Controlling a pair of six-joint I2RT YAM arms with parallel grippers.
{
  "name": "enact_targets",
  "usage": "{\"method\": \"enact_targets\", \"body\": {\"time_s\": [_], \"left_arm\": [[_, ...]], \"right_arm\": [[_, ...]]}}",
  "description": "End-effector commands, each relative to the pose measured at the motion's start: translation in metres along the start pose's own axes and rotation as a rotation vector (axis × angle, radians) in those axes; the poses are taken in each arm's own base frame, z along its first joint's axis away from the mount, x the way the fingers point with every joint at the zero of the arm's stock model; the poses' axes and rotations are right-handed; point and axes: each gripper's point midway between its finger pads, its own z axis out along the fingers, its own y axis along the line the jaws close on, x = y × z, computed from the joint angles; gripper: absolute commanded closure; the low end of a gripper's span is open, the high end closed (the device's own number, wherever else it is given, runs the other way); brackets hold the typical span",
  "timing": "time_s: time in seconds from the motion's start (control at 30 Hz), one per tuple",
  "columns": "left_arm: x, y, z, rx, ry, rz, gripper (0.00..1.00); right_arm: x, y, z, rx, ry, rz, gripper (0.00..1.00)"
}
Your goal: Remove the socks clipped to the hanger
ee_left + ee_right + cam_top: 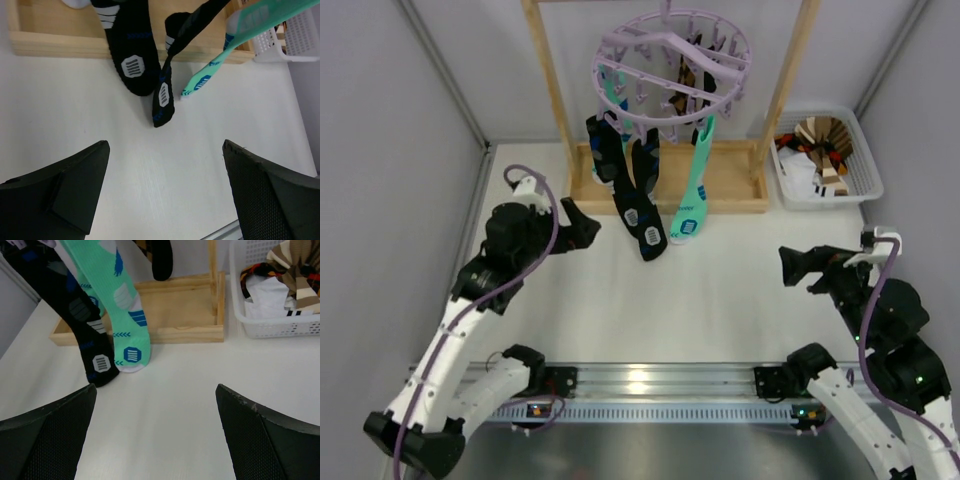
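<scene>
Socks [642,215]: we log dark and mint ones clipped to the lilac hanger [665,42] by the table's far edge, long axes vertical, toes down. We can read no lettering on their striped patches. Left gripper [165,145] and right gripper [155,388]: both spread wide, holding nothing.

**Left wrist view: items on hand**

You had two black socks [132,55] and one mint sock [210,75] hanging toes-down over the white table [65,110], in front of a wooden base [60,42]. A white basket [300,35] sat upper right. Your left gripper [166,150] stood spread wide.
</scene>
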Motion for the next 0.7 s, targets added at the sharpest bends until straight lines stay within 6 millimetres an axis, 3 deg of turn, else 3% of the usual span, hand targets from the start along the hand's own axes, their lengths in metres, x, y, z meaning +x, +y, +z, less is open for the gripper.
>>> {"method": "enact_targets", "body": {"time_s": [0.0,0.07,0.1,0.13,0.2,0.3,0.33,0.37,0.53,0.57,0.6,0.67], "left_arm": [[-0.014,-0.047,0.045,0.207,-0.045,-0.049,0.01],[-0.014,-0.049,0.060,0.196,-0.085,-0.014,0.02],[-0.039,-0.071,0.061,0.301,-0.215,0.012,0.02],[-0.017,-0.070,0.073,0.351,-0.187,0.053,0.01],[-0.033,-0.082,0.076,0.443,-0.326,0.104,0.02],[-0.019,-0.067,0.111,0.389,-0.311,0.159,0.02],[-0.024,-0.070,0.117,0.403,-0.337,0.182,0.01],[-0.013,-0.071,0.133,0.420,-0.297,0.193,0.02],[-0.008,-0.081,0.169,0.450,-0.282,0.221,0.05],[-0.002,-0.081,0.181,0.439,-0.271,0.224,0.07],[-0.008,-0.085,0.185,0.442,-0.286,0.231,0.10],[-0.004,-0.084,0.199,0.422,-0.276,0.239,0.24]], "right_arm": [[-0.007,0.022,0.006,-0.107,-0.026,0.008,0.01],[-0.003,0.026,0.010,-0.126,-0.002,0.003,0.01],[-0.001,0.028,0.011,-0.133,0.007,0.002,0.01],[0.000,0.033,0.011,-0.161,0.013,0.002,0.01],[0.003,0.038,0.013,-0.187,0.029,-0.001,0.00],[0.006,0.045,0.012,-0.230,0.046,-0.006,0.01],[0.006,0.048,0.012,-0.245,0.048,-0.009,0.00],[0.007,0.048,0.012,-0.247,0.047,-0.015,0.01],[0.013,0.054,0.017,-0.281,0.057,-0.014,0.01],[0.013,0.056,0.019,-0.288,0.059,-0.012,0.01],[0.013,0.058,0.019,-0.295,0.063,-0.011,0.01],[0.014,0.061,0.021,-0.311,0.069,-0.013,0.01]]}}
